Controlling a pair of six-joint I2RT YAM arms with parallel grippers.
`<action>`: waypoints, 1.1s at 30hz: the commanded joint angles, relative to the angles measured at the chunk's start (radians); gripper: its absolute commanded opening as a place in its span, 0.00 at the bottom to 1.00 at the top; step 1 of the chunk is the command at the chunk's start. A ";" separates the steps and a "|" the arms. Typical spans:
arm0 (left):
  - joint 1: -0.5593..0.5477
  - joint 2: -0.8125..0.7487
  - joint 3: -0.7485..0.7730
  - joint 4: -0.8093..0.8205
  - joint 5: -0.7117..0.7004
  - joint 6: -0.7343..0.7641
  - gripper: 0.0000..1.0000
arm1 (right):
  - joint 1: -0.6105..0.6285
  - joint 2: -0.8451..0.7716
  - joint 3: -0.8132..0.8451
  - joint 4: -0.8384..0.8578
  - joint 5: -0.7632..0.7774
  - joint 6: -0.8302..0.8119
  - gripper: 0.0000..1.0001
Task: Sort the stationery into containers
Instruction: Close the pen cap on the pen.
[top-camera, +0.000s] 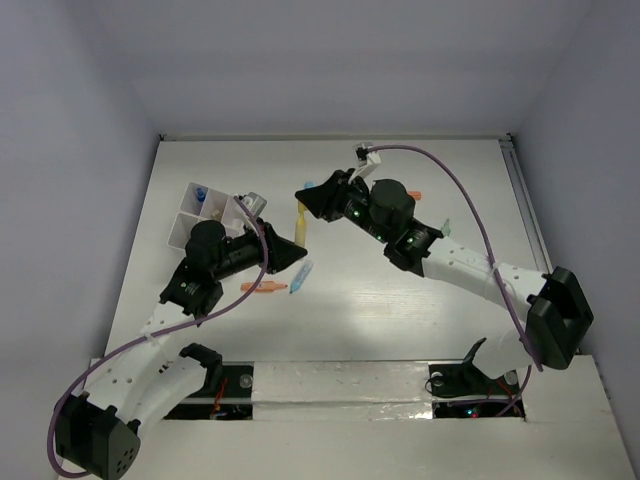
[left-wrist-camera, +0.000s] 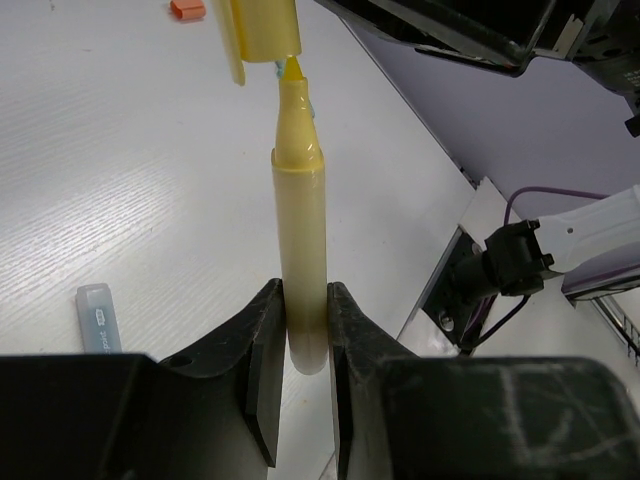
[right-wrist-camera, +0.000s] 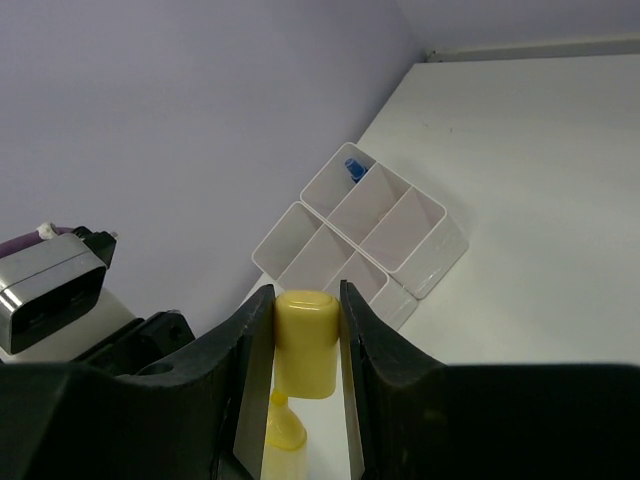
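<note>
My left gripper (left-wrist-camera: 305, 335) is shut on the lower end of a yellow marker body (left-wrist-camera: 300, 220), whose bare tip points at a yellow cap (left-wrist-camera: 265, 30). The right gripper (right-wrist-camera: 306, 310) is shut on that cap (right-wrist-camera: 306, 345). The marker tip (right-wrist-camera: 283, 435) sits just at the cap's opening, with a small gap still showing. In the top view the two grippers meet over mid-table around the yellow marker (top-camera: 300, 225). The white divided container (top-camera: 183, 217) stands at the left, behind the left arm. One of its compartments (right-wrist-camera: 430, 262) holds a blue-capped item (right-wrist-camera: 354, 168).
A light blue pen (top-camera: 300, 277) and an orange pen (top-camera: 262, 288) lie on the table near the left gripper. A small orange piece (top-camera: 415, 195) and a green piece (top-camera: 445, 225) lie beside the right arm.
</note>
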 joint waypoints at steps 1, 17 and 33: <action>-0.002 -0.005 0.041 0.054 0.006 0.002 0.00 | 0.027 0.003 0.037 0.055 0.053 -0.040 0.04; -0.002 -0.039 0.036 0.040 -0.077 -0.004 0.00 | 0.103 -0.007 0.005 0.060 0.140 -0.088 0.04; -0.002 -0.102 0.041 0.025 -0.163 0.002 0.00 | 0.180 -0.011 -0.024 0.026 0.198 -0.089 0.02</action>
